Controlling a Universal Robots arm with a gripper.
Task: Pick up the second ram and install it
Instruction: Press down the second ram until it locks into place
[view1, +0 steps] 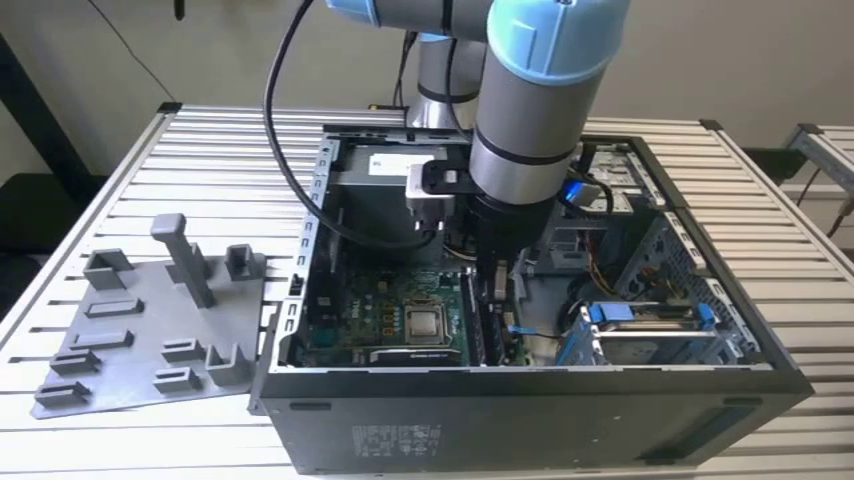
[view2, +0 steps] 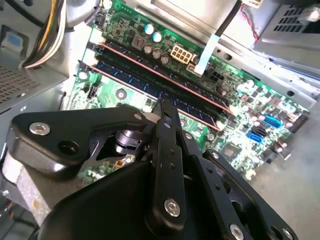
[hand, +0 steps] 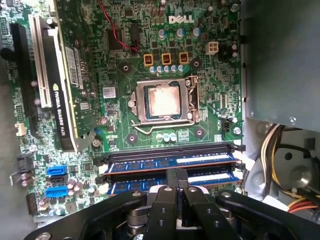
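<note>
Gripper (hand: 176, 186) over second ram (hand: 170, 176)

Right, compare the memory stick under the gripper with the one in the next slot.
The second ram has the shut gripper resting on its top edge; the other stick has nothing on it. The other stick sits farther from the processor socket; the second ram sits one slot nearer to it. Both are long, thin boards lying parallel in neighbouring slots.
</note>
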